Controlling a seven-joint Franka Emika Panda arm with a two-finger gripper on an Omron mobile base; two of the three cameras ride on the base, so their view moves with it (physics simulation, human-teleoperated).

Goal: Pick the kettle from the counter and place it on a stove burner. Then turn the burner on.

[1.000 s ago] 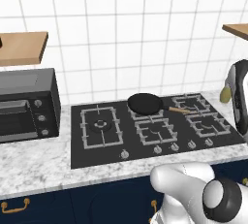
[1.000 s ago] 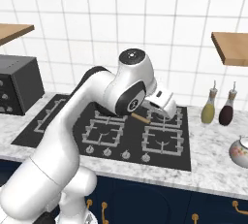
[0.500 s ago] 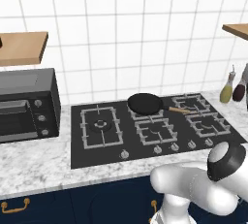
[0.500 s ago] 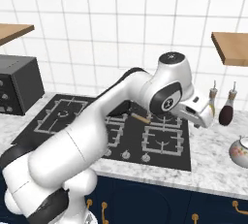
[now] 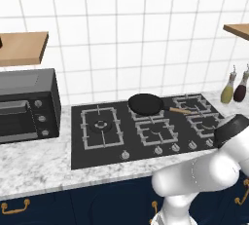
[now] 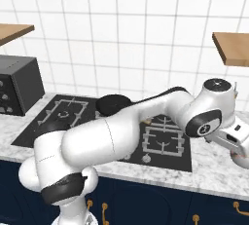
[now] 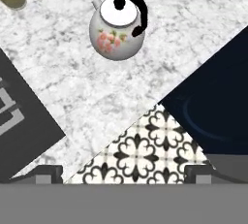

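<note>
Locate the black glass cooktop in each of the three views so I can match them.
Left base view: cooktop spans the centre, behind the counter's front strip.
Right base view: left and centre, partly behind the arm.
Hand view: one corner at the left edge.
Shared landmark: the marbled counter beside it.

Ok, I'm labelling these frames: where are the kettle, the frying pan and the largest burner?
kettle (image 7: pixel 116 35): hand view, on its rounded white body.
frying pan (image 5: pixel 145 103): left base view, middle of its black dish.
largest burner (image 5: pixel 101 125): left base view, on its round ring.
</note>
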